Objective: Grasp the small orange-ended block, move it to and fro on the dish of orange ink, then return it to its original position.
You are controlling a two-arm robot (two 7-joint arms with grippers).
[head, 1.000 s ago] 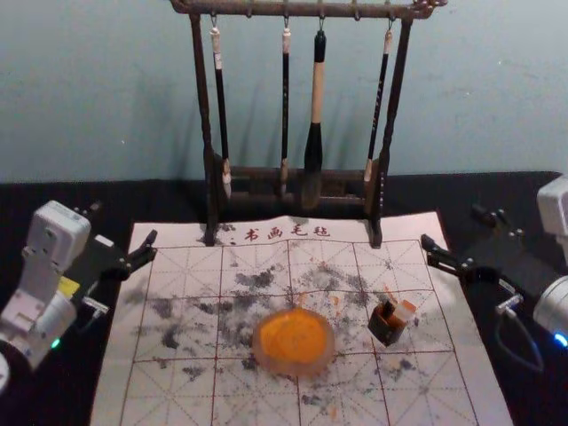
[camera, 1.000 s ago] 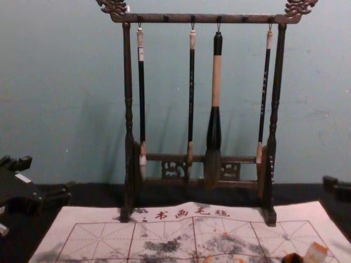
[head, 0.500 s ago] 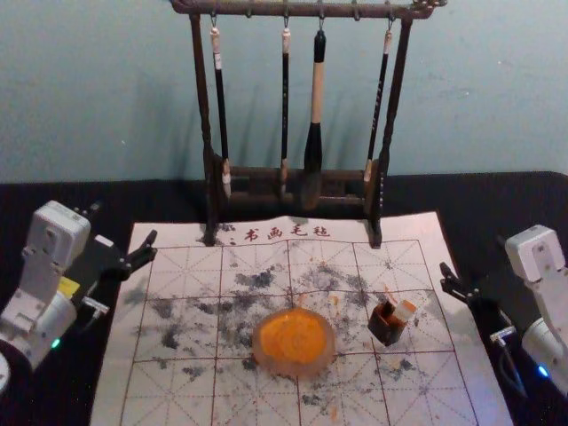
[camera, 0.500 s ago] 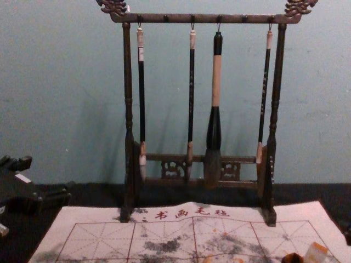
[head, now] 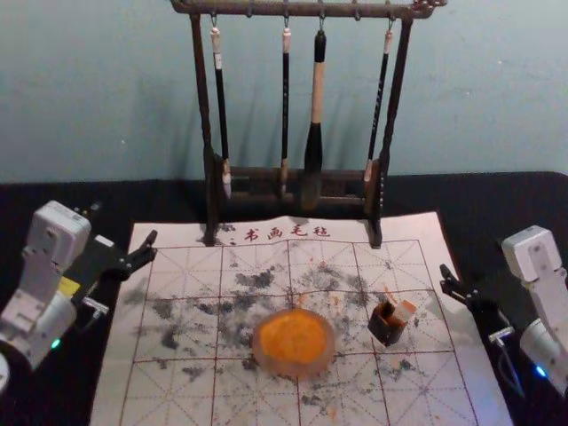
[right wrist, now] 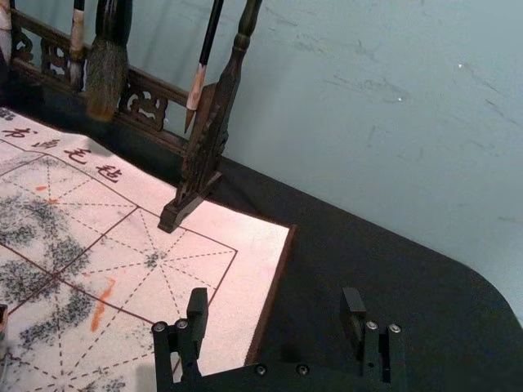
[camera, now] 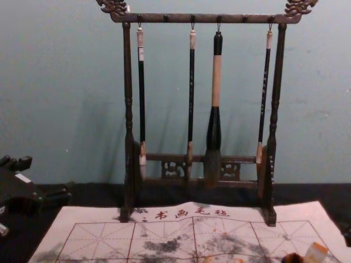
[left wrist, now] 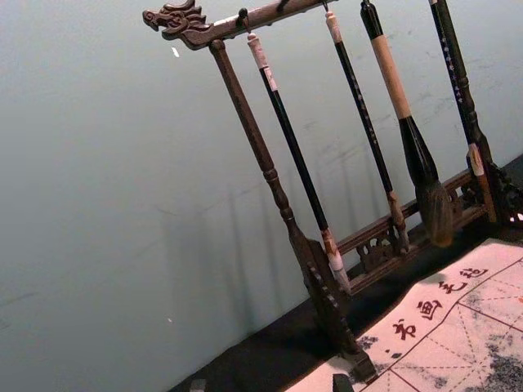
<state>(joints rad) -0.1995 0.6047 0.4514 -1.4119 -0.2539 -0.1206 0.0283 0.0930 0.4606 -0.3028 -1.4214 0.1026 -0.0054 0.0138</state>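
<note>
The small pale block with an orange end [head: 405,310] leans up out of a small dark box [head: 387,328] on the mat, right of the round dish of orange ink [head: 293,343]. In the chest view the block [camera: 316,253] shows low at the right. My right gripper [head: 458,287] hovers at the mat's right edge, apart from the box and to its right. Its fingers stand wide apart in the right wrist view, where the gripper [right wrist: 274,306] holds nothing. My left gripper [head: 122,232] is parked open at the far left; its fingertips edge into its wrist view [left wrist: 270,384].
A dark wooden rack [head: 386,169] with several hanging brushes stands at the mat's far edge, before the wall. The gridded, ink-stained mat [head: 177,390] lies on a black table [right wrist: 327,237].
My right gripper has come down and moved slightly right from its earlier spot by the mat's upper right part. The left arm, block, box and dish have stayed put.
</note>
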